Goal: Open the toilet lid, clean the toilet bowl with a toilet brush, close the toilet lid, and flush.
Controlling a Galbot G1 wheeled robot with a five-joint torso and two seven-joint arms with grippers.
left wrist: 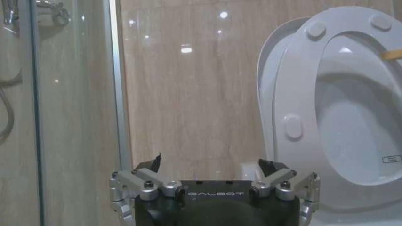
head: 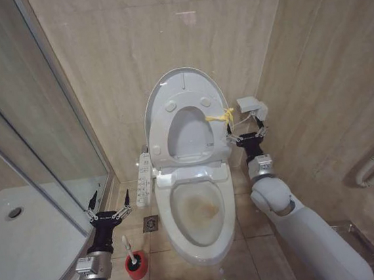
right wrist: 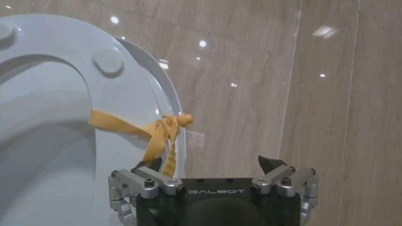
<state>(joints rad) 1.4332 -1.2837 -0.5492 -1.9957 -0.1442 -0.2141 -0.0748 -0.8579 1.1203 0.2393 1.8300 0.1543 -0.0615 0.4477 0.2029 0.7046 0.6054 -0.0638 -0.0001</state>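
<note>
light: bright, even | glare: ceiling-lamp spots on glossy wall tiles (right wrist: 251,70) | focus: sharp | shadows: soft

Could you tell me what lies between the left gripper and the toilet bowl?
In the head view, a white control panel and a floor drain lie on the stretch from the left gripper to the toilet bowl; the rest is bare floor tile.

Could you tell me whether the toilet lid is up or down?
Up: the toilet lid stands raised against the wall, leaving the stained toilet bowl exposed.
</note>
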